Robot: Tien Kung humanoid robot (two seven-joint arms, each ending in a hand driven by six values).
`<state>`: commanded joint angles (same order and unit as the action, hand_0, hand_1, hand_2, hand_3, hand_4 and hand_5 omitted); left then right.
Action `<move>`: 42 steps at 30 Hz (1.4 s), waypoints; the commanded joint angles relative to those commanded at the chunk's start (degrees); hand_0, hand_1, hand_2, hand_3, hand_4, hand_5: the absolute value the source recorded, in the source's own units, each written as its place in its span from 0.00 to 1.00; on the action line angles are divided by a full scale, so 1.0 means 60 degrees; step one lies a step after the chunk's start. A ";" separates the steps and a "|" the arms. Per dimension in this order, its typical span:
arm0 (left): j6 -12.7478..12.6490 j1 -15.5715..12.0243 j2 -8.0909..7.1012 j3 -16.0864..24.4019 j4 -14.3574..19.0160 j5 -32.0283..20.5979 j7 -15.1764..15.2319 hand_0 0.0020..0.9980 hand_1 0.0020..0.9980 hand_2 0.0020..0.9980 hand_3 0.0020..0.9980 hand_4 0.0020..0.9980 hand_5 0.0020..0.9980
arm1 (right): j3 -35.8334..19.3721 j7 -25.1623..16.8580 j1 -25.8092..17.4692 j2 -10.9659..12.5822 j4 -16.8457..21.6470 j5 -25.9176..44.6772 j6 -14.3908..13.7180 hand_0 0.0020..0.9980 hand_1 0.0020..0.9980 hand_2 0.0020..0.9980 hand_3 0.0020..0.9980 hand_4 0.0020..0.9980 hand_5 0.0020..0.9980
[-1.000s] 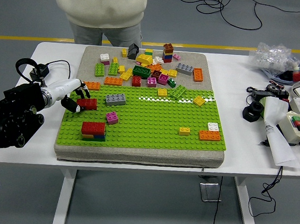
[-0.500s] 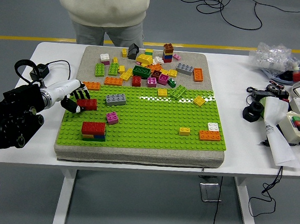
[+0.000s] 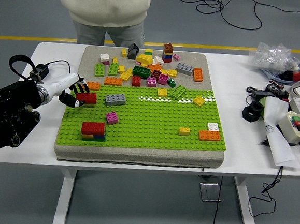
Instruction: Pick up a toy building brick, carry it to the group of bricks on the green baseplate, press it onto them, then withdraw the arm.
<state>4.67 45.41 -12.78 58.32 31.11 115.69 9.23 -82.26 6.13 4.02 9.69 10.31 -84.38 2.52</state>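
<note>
Grey floor, white worktop (image 3: 43,150), grey pad with a green baseplate (image 3: 149,122) on its near half. At the baseplate's left edge, a red brick (image 3: 87,98), clasped by the left hand (image 3: 74,93), black fingers curled over its top and near side; whether lifted clear of the studs or resting on them, impossible to tell from this angle.

Toward the near-left corner, the target group (image 3: 93,130): red brick on top, thin yellow, green and blue layers beneath, well seated on the baseplate, nearer the worktop's edge than the held brick. Just right of it, a pink brick (image 3: 112,117); further in, a grey brick (image 3: 115,99). Beyond, on the bare pad, a loose pile (image 3: 148,70) of yellow, green, orange and red pieces. On the baseplate's right side, a few scattered bricks, orange (image 3: 209,135) among them.

By the look of things: grasp done, or as good as done. Left to do: carry to the group, align over the red top layer, press down, release, withdraw. Roughly a quarter through.

Right arm nowhere in view. At the far side, a person in a cream top (image 3: 104,4), hands out of sight, nothing touched. Off to the right, a control box (image 3: 297,121) and cables, well apart from the work.
</note>
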 joint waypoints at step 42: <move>0.0469 -0.1814 -0.1286 0.0896 0.3916 -0.0474 -0.0318 0.61 0.53 0.50 0.51 0.47 0.00 | -0.0255 -0.0038 -0.0187 0.0023 0.0000 -0.0101 0.0016 0.77 0.71 0.77 0.76 0.97 0.70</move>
<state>7.49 34.53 -20.50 63.70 54.61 112.85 7.32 -83.80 5.90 2.90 9.83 10.31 -84.99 2.62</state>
